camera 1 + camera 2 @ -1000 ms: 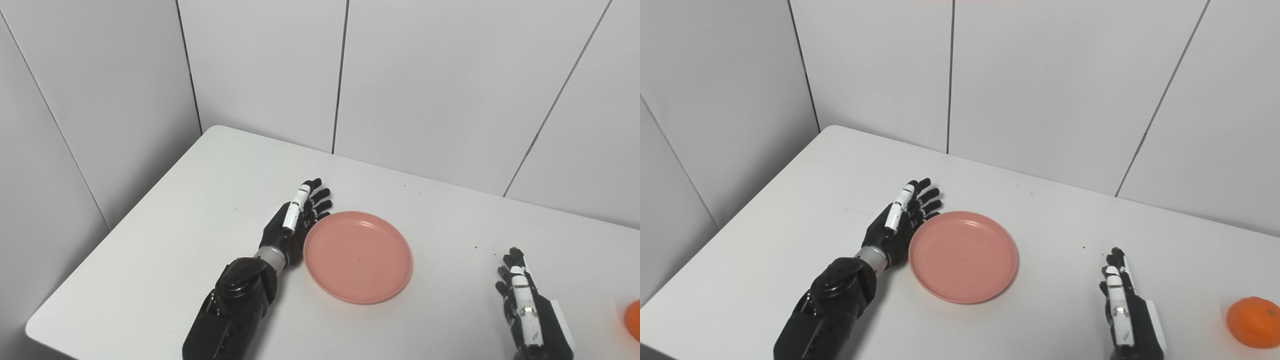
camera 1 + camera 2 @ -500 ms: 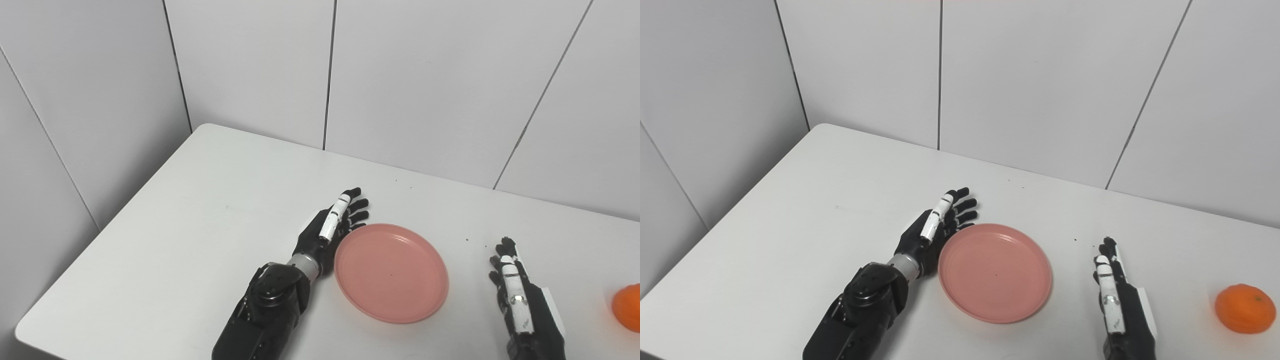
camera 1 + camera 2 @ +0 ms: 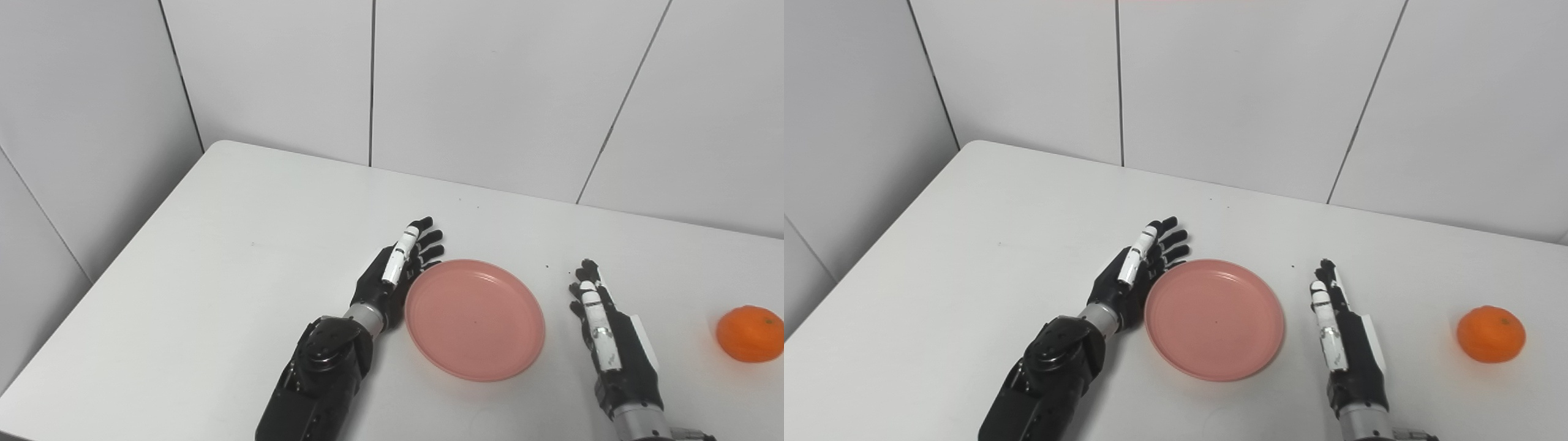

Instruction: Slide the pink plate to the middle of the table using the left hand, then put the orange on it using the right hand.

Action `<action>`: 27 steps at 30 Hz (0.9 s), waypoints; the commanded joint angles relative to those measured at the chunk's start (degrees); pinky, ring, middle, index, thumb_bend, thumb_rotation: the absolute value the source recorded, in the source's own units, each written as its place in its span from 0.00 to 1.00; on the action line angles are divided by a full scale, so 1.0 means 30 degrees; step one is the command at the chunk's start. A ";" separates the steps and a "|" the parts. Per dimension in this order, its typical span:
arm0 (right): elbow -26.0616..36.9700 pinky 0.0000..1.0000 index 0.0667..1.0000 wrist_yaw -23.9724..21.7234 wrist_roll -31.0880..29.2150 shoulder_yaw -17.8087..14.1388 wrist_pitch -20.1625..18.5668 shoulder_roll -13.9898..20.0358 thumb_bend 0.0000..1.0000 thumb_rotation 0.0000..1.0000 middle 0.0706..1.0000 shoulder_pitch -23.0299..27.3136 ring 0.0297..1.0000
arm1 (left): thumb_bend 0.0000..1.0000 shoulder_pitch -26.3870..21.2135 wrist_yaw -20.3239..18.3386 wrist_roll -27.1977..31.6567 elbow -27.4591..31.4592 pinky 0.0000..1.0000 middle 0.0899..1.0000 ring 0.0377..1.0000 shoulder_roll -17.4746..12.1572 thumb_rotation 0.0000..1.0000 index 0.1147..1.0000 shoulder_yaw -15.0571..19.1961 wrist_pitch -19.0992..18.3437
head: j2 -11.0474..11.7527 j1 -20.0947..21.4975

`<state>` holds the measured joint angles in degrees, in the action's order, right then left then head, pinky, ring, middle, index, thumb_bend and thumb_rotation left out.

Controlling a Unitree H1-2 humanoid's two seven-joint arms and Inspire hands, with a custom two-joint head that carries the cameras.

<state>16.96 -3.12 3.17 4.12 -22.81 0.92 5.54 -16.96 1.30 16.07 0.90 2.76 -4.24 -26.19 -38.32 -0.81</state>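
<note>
Since a second ago the camera has been swinging rightward, bringing the whole orange [image 3: 1491,334] into view, while the left hand [image 3: 395,276] has been pushing the pink plate [image 3: 475,318] further from the table's [image 3: 202,257] left edge; the right hand [image 3: 1342,337] is now reaching higher alongside the plate.

Sliding appears to be the step in hand, and it is likely nearing its end, since the plate is sitting close to the table's middle. The left hand is lying edge-on against the plate's left rim, fingers [image 3: 1167,238] extended and slightly spread, pushing rather than gripping; it is holding nothing. The right hand is hovering just beside the plate's right rim, fingers straight and together, empty, apparently not touching the plate.

The orange is resting well to the right of the plate, beyond the right hand. Next, the right hand is going to need to turn away from the plate, travel out to the orange and curl around it.
</note>
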 commanded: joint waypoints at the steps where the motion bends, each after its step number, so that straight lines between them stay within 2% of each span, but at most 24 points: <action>1: 0.0719 0.98 0.98 0.0300 0.0123 -0.0006 -0.0088 -0.0306 0.20 1.00 0.98 0.0633 0.96 | 0.36 -0.0104 -0.0239 0.0088 0.0251 0.89 0.93 0.92 0.0142 1.00 0.93 0.0320 -0.0003 | -0.0007 0.0323; 5: 0.0576 0.97 0.98 0.0321 0.0483 0.0105 -0.0276 -0.0327 0.22 1.00 0.98 0.0743 0.96 | 0.35 0.0029 -0.0662 0.0256 0.0051 0.92 0.94 0.93 0.0083 1.00 0.94 0.0849 0.0364 | -0.0082 0.1621; 6: 0.0528 0.96 0.98 0.0346 0.0589 0.0137 -0.0279 -0.0342 0.23 1.00 0.98 0.0774 0.96 | 0.35 0.0048 -0.0768 0.0317 0.0006 0.92 0.94 0.93 0.0060 1.00 0.94 0.0988 0.0417 | -0.0087 0.2326; 7: 0.0496 0.96 0.97 0.0359 0.0670 0.0154 -0.0272 -0.0358 0.23 1.00 0.97 0.0794 0.95 | 0.34 0.0057 -0.0851 0.0336 -0.0021 0.93 0.94 0.93 0.0060 1.00 0.94 0.1094 0.0432 | -0.0087 0.2326; 8: 0.0471 0.96 0.97 0.0464 0.0770 0.0151 -0.0341 -0.0486 0.23 1.00 0.97 0.0844 0.95 | 0.34 0.0078 -0.0937 0.0471 0.0000 0.93 0.94 0.93 0.0039 1.00 0.94 0.1293 0.0374 | -0.0053 0.3359; 9: 0.0454 0.95 0.97 0.0562 0.0878 0.0149 -0.0420 -0.0588 0.23 1.00 0.97 0.0890 0.95 | 0.34 0.0102 -0.1027 0.0584 0.0025 0.93 0.94 0.93 0.0012 1.00 0.94 0.1451 0.0326 | -0.0053 0.3359; 11: 0.0456 0.95 0.96 0.0704 0.1095 0.0199 -0.0528 -0.0679 0.24 1.00 0.96 0.0976 0.94 | 0.34 0.0135 -0.1255 0.0732 0.0012 0.94 0.94 0.94 -0.0105 1.00 0.94 0.1682 0.0289 | 0.0015 0.3887; 12: 0.0437 0.94 0.96 0.0742 0.1134 0.0203 -0.0495 -0.0714 0.24 1.00 0.95 0.1015 0.94 | 0.34 0.0131 -0.1381 0.0771 -0.0043 0.94 0.94 0.93 -0.0160 1.00 0.94 0.1770 0.0305 | 0.0151 0.4741; 13: 0.0430 0.93 0.95 0.0783 0.1149 0.0171 -0.0479 -0.0768 0.25 1.00 0.95 0.1060 0.94 | 0.34 0.0137 -0.1500 0.0816 -0.0092 0.93 0.94 0.93 -0.0223 1.00 0.94 0.1865 0.0296 | 0.0151 0.4741; 16: 0.0291 0.92 0.95 0.0838 0.1281 0.0114 -0.0319 -0.0815 0.25 1.00 0.95 0.1195 0.93 | 0.34 0.0118 -0.1891 0.1030 -0.0345 0.93 0.93 0.93 -0.0420 1.00 0.93 0.2094 0.0264 | 0.0425 0.5927; 17: 0.0262 0.90 0.94 0.0831 0.1396 0.0141 -0.0280 -0.0769 0.29 1.00 0.94 0.1229 0.92 | 0.35 0.0112 -0.2020 0.1122 -0.0416 0.93 0.93 0.92 -0.0470 1.00 0.93 0.2168 0.0210 | 0.0425 0.5927; 18: 0.0246 0.89 0.94 0.0833 0.1634 0.0211 -0.0346 -0.0666 0.30 1.00 0.93 0.1290 0.92 | 0.35 0.0101 -0.2184 0.1238 -0.0552 0.92 0.93 0.92 -0.0541 1.00 0.93 0.2261 0.0208 | 0.0701 0.6836; 21: 0.0230 0.85 0.90 0.0911 0.2354 0.0375 -0.0487 -0.0458 0.52 1.00 0.89 0.1487 0.88 | 0.34 0.0036 -0.2636 0.1394 -0.1066 0.93 0.93 0.92 -0.0715 1.00 0.93 0.2464 0.0553 | 0.1040 0.7614; 25: 0.0161 0.83 0.88 0.1030 0.3037 0.0529 0.0013 -0.0310 0.54 1.00 0.88 0.1690 0.86 | 0.34 -0.0105 -0.3119 0.1562 -0.1933 0.94 0.93 0.92 -0.0827 1.00 0.93 0.2790 0.1250 | 0.1750 0.8577; 27: 0.0331 0.81 0.86 0.1127 0.3454 0.0625 0.0231 -0.0246 0.53 0.94 0.86 0.1777 0.84 | 0.34 -0.0165 -0.3448 0.1648 -0.2479 0.94 0.93 0.92 -0.0946 1.00 0.93 0.2903 0.1781 | 0.2071 0.9002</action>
<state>16.44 -0.59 12.46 5.63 -24.23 -0.06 8.97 -17.43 -8.75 21.05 -4.68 0.58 4.24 -21.10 -32.87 25.14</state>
